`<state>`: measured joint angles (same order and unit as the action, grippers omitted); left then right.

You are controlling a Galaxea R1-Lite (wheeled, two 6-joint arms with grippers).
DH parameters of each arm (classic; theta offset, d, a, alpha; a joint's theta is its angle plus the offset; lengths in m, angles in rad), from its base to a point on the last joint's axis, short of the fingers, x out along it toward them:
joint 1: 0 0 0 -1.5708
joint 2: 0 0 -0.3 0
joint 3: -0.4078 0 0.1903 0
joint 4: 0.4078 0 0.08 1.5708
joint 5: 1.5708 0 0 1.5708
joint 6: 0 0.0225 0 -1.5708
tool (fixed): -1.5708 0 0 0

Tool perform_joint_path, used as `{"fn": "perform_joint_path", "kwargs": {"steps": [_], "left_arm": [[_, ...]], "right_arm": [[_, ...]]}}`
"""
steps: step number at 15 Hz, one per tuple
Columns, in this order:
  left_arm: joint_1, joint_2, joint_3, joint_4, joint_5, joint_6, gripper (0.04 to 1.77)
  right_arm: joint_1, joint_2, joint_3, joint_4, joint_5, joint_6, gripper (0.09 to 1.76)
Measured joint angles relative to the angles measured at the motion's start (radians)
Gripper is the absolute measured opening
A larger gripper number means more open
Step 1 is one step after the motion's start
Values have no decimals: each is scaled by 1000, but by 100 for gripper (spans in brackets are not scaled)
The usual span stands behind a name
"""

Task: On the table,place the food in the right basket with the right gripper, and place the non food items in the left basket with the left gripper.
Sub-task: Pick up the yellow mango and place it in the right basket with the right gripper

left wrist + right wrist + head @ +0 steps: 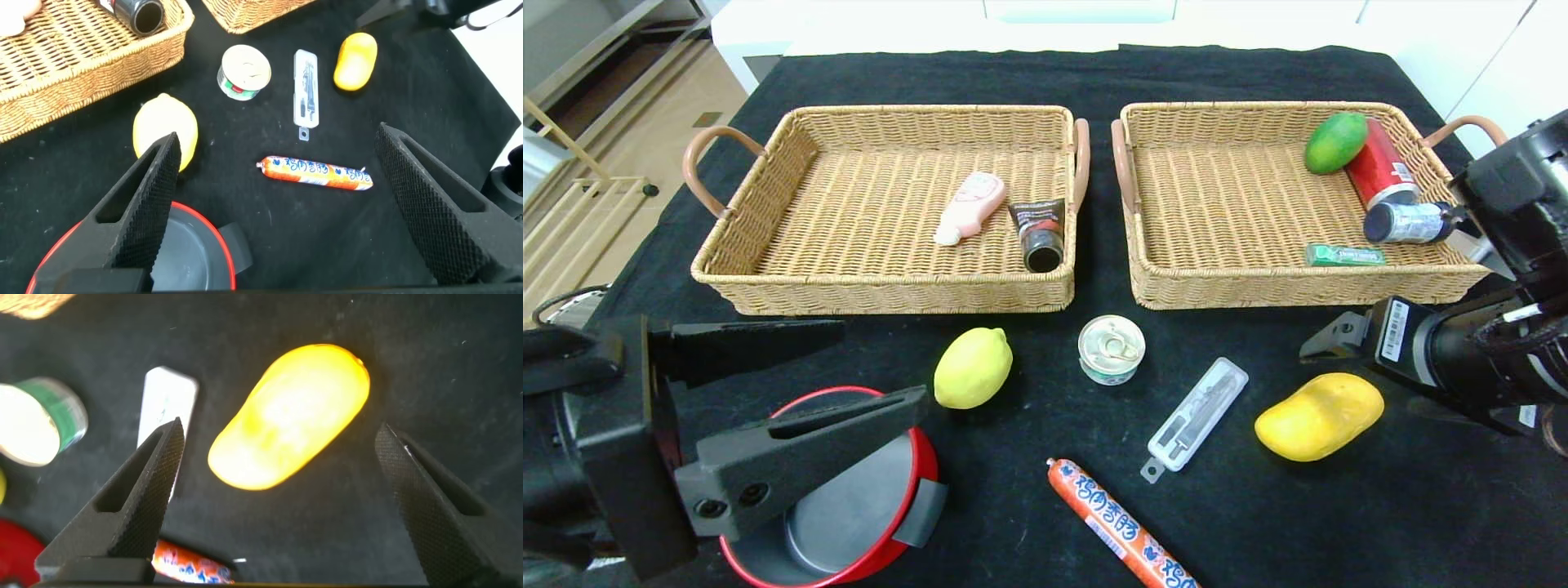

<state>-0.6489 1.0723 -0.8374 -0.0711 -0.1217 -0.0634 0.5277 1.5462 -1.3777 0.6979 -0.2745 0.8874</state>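
On the black cloth lie a lemon [973, 367], a tin can [1111, 349], a white plastic case [1197, 414], a yellow mango [1319, 416] and an orange sausage [1123, 527]. A red-rimmed pot [849, 506] stands at the front left. My left gripper [882, 366] hangs open over the pot, nothing between its fingers; the sausage [317, 172] lies beyond its tips. My right gripper [279, 429] is open above the yellow mango [286, 416], apart from it. The left basket [768, 171] holds two tubes. The right basket [1176, 278] holds a green fruit [1335, 141], a red can, a dark bottle and a green pack.
The baskets stand side by side at the back, handles nearly touching. White furniture runs behind the table, and a wooden floor shows at the far left. Bare cloth lies between the sausage and the mango at the front.
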Motion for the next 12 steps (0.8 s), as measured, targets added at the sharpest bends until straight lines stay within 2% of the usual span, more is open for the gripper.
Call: {"fn": "perform_joint_path", "kwargs": {"steps": [3,10,12], "left_arm": [[0,-1,1,0,0,0,172],[0,-6,3,0,0,0,172],[0,-8,3,0,0,0,172]], "right_arm": [[-20,34,-11,28,8,22,171],[-56,71,-29,44,125,83,171],[-61,81,-29,43,129,88,171]]}}
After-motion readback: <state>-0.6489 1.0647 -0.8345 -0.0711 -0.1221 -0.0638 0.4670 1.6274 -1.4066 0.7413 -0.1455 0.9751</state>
